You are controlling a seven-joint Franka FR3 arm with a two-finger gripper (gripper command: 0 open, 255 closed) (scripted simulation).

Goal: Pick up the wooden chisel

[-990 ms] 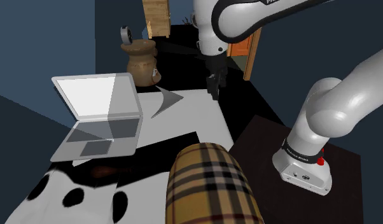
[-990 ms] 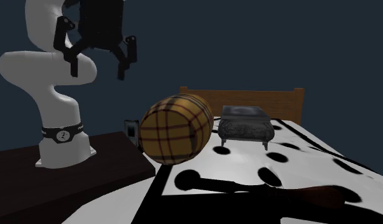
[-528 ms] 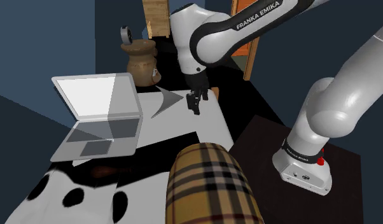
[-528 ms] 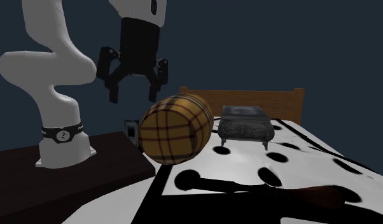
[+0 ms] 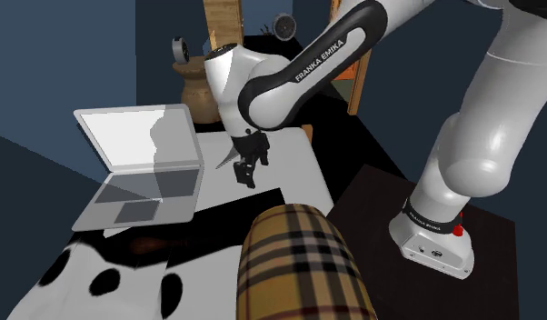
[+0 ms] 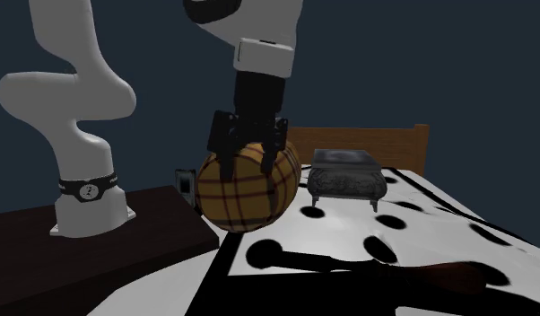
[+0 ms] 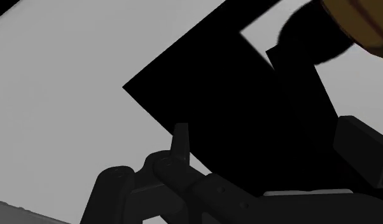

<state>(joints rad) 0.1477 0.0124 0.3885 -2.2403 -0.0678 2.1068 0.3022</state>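
Jaws are standing open: the two black fingers (image 6: pixel 274 154) are spreading apart with nothing between them, and the wrist view is showing the same gap. White arm (image 5: pixel 481 136) is rising from the dark stand (image 5: pixel 367 207), which is sitting just beside the plaid bolster (image 5: pixel 299 268) on the shoulder view's right, and is reaching over past the bolster's far end. White cover with black spots (image 5: pixel 72 261) is lying under the bolster and running off to the shoulder view's left of it. Bolster is lying on its side, turning one round end toward the second exterior camera. Open grey laptop (image 5: pixel 144 164) is sitting to the shoulder view's left of the bolster, apart from it. Grey footed box (image 6: pixel 347 175) is standing beyond the bolster on the second exterior view's right, in front of a wooden headboard (image 6: pixel 405 141). Brown jar (image 5: pixel 201 91) is standing well beyond the bolster, past the laptop. Gripper (image 5: pixel 247 169) is hanging over the cover just past the bolster's far end; in the second exterior view it is overlapping the bolster's round end. Chisel (image 6: pixel 443 274), a dim dark-brown long shape, is lying flat on the cover, low on the second exterior view's right of the bolster and well apart from the gripper.
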